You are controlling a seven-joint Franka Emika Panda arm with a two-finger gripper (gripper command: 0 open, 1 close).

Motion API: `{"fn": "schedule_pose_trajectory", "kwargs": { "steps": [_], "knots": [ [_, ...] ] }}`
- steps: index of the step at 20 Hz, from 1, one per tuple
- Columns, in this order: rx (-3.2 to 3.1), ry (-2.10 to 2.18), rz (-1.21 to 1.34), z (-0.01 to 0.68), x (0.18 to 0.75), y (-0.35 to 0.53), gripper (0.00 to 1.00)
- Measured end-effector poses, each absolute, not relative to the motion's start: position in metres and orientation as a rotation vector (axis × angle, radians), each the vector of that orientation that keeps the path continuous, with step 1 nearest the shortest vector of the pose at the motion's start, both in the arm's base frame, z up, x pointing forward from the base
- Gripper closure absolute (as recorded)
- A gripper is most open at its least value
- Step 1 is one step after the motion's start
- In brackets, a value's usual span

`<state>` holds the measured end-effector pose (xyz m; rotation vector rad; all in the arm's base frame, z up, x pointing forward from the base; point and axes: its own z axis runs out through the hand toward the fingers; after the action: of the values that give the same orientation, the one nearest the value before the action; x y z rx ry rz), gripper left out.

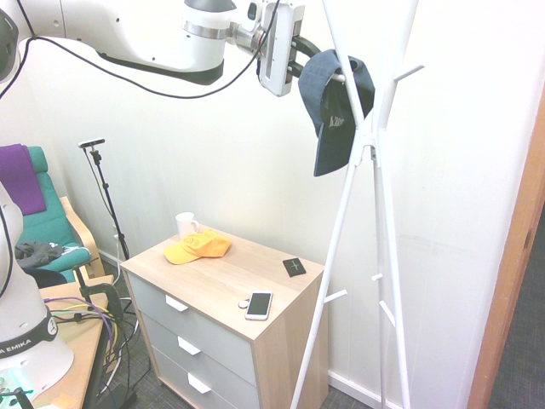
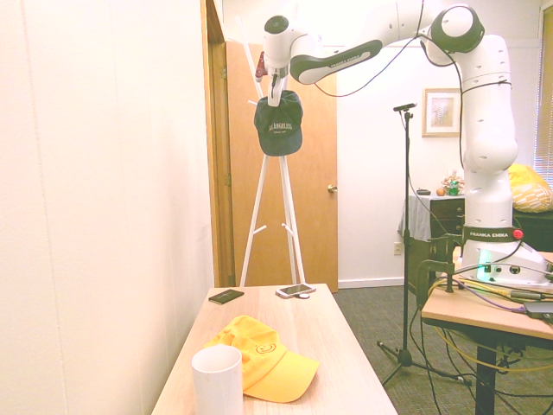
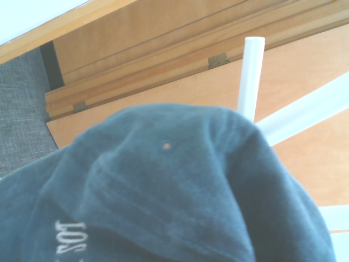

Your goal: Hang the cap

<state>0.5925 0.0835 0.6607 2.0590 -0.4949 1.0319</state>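
Note:
The dark navy cap (image 1: 335, 104) is draped over an upper peg of the white coat stand (image 1: 369, 162), its brim hanging down. My gripper (image 1: 307, 65) is right at the cap's crown, on the side away from the stand. From the opposite side the cap (image 2: 279, 126) hangs just under my gripper (image 2: 275, 92), pale lettering facing out. Close up, the cap (image 3: 174, 191) fills the lower wrist view and the tip of a white peg (image 3: 253, 71) pokes up behind it. How the jaws stand on the fabric is hidden.
Below stands a wooden dresser (image 1: 281, 294) with an orange-yellow cap (image 1: 197, 247), a white mug (image 1: 186, 225), a phone (image 1: 259, 304) and a small black item (image 1: 295, 267). A wooden door (image 2: 298, 190) is behind the stand. A green chair (image 1: 51, 226) sits left.

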Motion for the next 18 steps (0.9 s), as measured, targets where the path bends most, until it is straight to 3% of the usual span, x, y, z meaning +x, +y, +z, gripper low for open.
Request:
{"fn": "schedule_pose_trajectory", "kwargs": {
  "steps": [18],
  "knots": [
    [2.227, -0.555, 1.053, 0.664, 0.587, 0.097, 0.0]
  ]
}}
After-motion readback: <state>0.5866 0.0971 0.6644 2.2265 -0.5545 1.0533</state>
